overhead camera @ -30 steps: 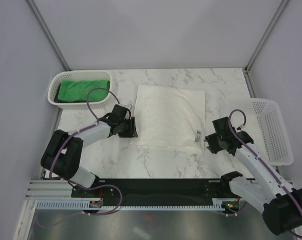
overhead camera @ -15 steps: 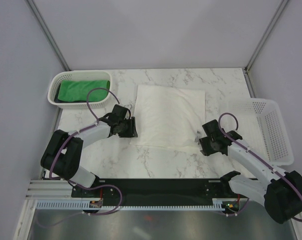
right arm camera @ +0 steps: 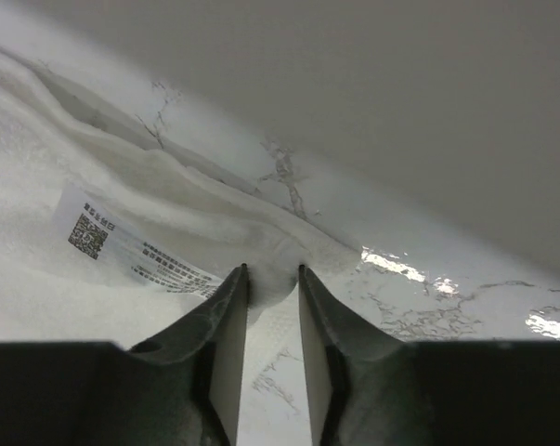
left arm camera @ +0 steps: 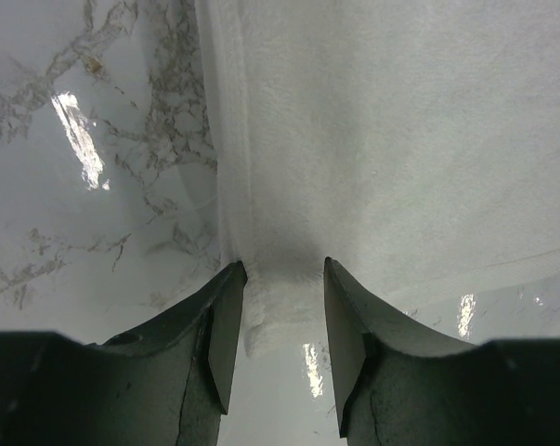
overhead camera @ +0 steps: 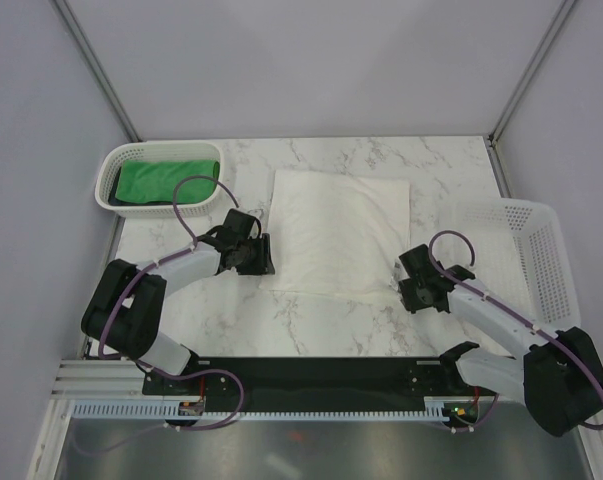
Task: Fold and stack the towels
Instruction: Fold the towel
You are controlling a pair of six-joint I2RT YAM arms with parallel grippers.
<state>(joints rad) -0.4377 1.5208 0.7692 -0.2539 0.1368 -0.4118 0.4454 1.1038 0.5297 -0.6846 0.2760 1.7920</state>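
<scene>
The white towel (overhead camera: 336, 235) lies spread flat in the middle of the marble table. My left gripper (overhead camera: 266, 256) rests at its near left corner. In the left wrist view the left gripper (left arm camera: 284, 271) is open, its jaws straddling that corner of the white towel (left arm camera: 400, 139). My right gripper (overhead camera: 405, 281) is at the near right corner. There the right gripper (right arm camera: 272, 272) is open but narrow, with a bulge of the white towel (right arm camera: 94, 177) between its tips, beside a printed label (right arm camera: 131, 246). The green towel (overhead camera: 167, 180) lies in the left basket, with something dark under it.
A white mesh basket (overhead camera: 111, 160) with the green towel stands at the back left. A second white mesh basket (overhead camera: 546, 260) stands at the right edge, close to my right arm. Grey walls enclose the table.
My right arm has come down to the towel's near right corner, and its jaws have narrowed slightly. The left arm has not moved.
</scene>
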